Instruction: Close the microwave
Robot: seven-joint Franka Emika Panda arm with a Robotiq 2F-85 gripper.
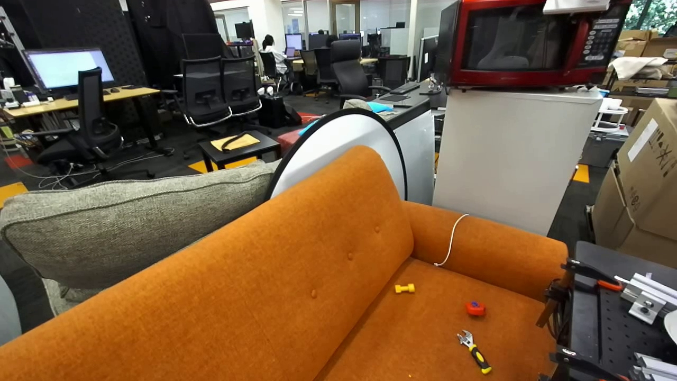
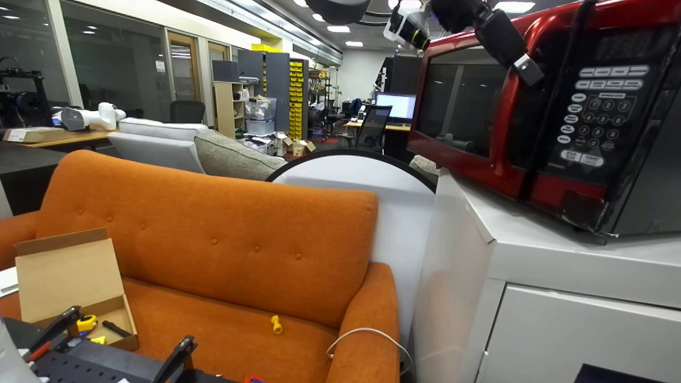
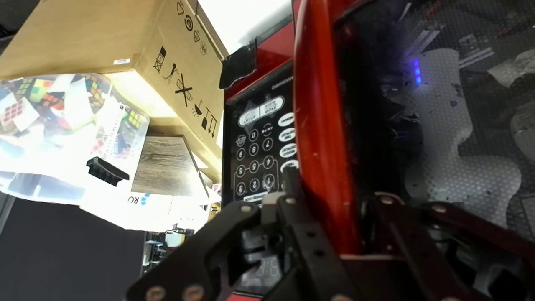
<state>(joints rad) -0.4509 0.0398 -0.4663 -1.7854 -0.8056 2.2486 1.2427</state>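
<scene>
The red microwave (image 1: 521,45) sits on the white cabinet-type bench (image 1: 513,159). The end effector (image 3: 330,200) is narrow and grips the door handle (image 3: 319,117). An orange couch (image 1: 296,254) with a white cord (image 1: 451,239) over its armrest (image 1: 508,241) stands just beside the bench. In an exterior view, a cardboard box (image 1: 648,164) stands to the right.

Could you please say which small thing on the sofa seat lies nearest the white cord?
The yellow dumbbell; the red piece and the wrench lie farther from the cord.

The black claw (image 3: 330,205) has jointed bars (image 3: 310,246) with round metallic screws (image 3: 193,292).
</scene>
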